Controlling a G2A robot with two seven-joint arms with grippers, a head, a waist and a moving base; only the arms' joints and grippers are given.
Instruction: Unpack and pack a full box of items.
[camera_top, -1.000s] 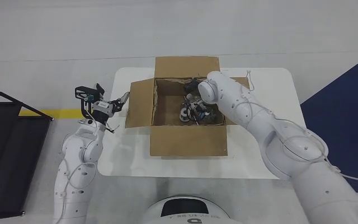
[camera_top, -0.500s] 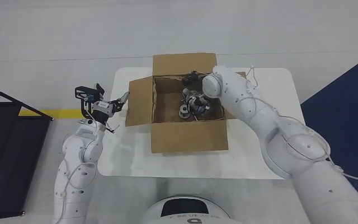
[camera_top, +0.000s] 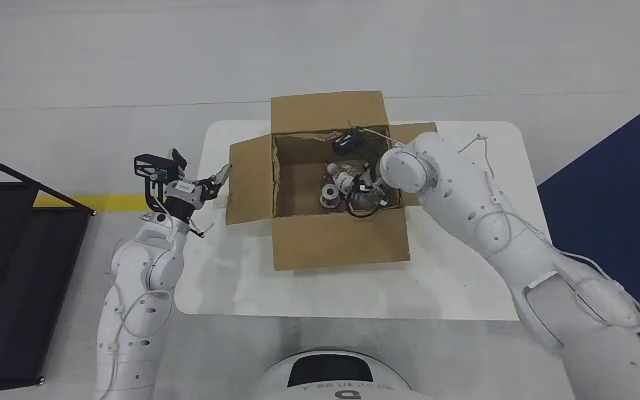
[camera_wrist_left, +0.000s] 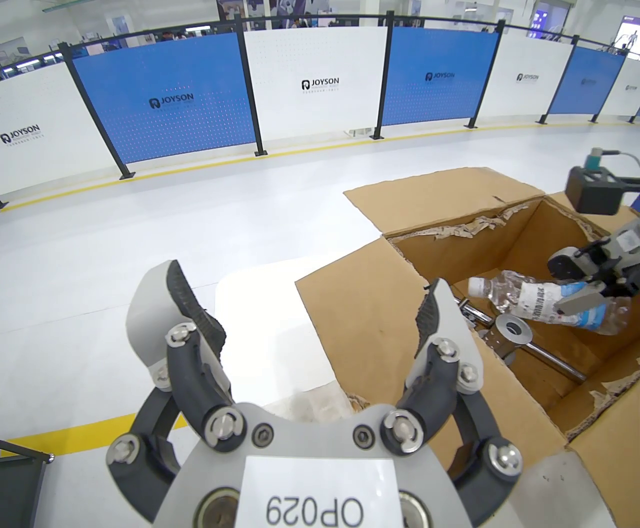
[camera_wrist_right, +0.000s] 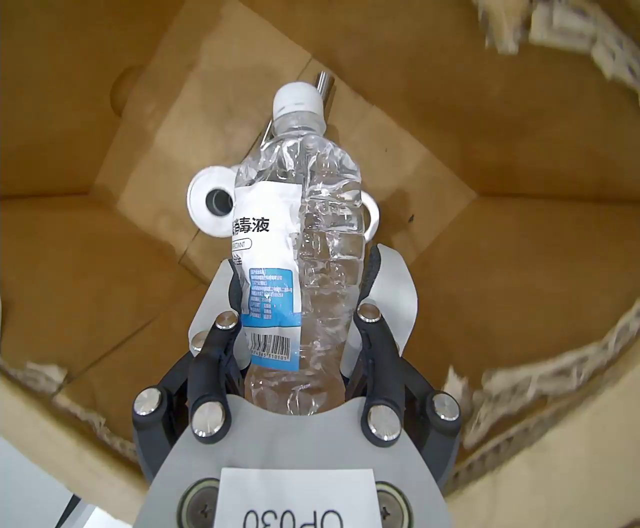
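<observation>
An open cardboard box (camera_top: 340, 255) stands in the middle of the white table (camera_top: 240, 290). My right gripper (camera_wrist_right: 305, 280) is inside the box, shut on a clear plastic bottle (camera_wrist_right: 295, 210) with a white cap and a blue-and-white label. The bottle (camera_wrist_left: 540, 302) hangs above the box floor, held by the right gripper (camera_wrist_left: 585, 295). Under it lies a metal part with a round flange (camera_wrist_right: 212, 200) and a steel rod (camera_wrist_left: 550, 357). My left gripper (camera_wrist_left: 305, 310) is open and holds nothing, off the table's left side, outside the box (camera_wrist_left: 450, 320).
The box flaps are folded outward: one at the back (camera_top: 330, 110), one on the left (camera_top: 250, 180). Bare table surface lies left of and in front of the box. A dark rack (camera_top: 30, 260) stands on the floor at the far left.
The right arm has drawn back toward the right side of the box, lifting the bottle off the box floor. The left arm has kept still.
</observation>
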